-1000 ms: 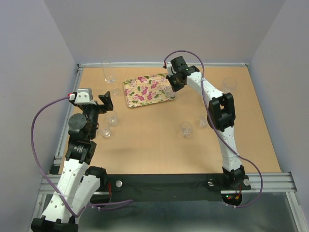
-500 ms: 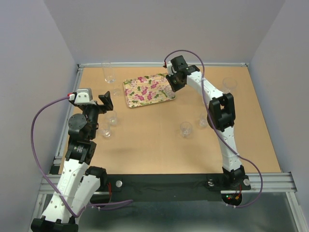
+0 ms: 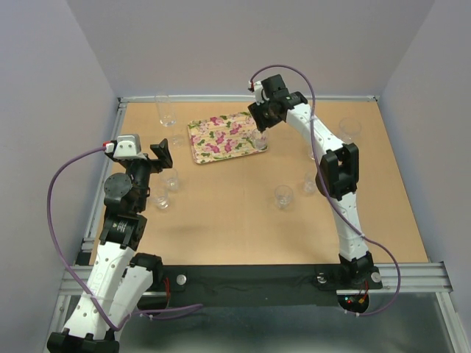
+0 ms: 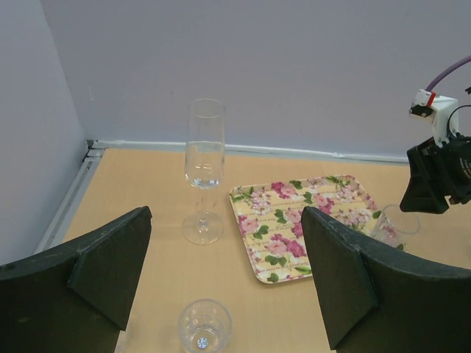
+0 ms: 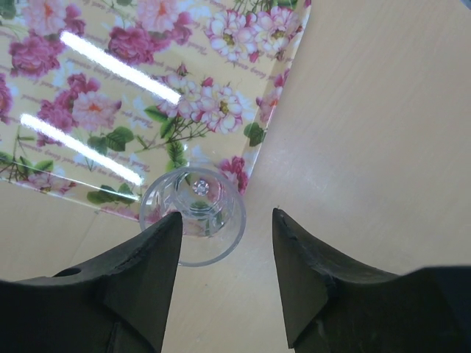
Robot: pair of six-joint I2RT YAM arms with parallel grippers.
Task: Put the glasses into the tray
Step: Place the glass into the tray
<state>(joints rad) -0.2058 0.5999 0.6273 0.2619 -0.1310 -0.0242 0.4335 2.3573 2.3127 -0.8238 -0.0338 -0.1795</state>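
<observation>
The flowered tray (image 3: 218, 137) lies at the back of the table. One clear glass (image 3: 257, 140) stands upright on its near right corner; in the right wrist view this glass (image 5: 195, 213) sits at the top of the gap, a little to the left. My right gripper (image 3: 263, 122) hovers just above it, open (image 5: 227, 250), gripping nothing. Other glasses stand on the table: two (image 3: 171, 179) (image 3: 160, 198) by my left gripper (image 3: 163, 153), two (image 3: 283, 195) (image 3: 310, 182) near the middle right, one (image 3: 349, 129) at the far right. The left gripper (image 4: 228, 287) is open and empty above a small glass (image 4: 204, 327).
A tall champagne flute (image 3: 165, 110) stands left of the tray, near the back left corner (image 4: 204, 165). Purple-grey walls close the table on three sides. The right arm's elbow (image 3: 338, 169) hangs to the right of the middle right glasses.
My right gripper has opened, letting go of the glass on the tray's corner, and has risen a little toward the back. The left arm has not moved.
</observation>
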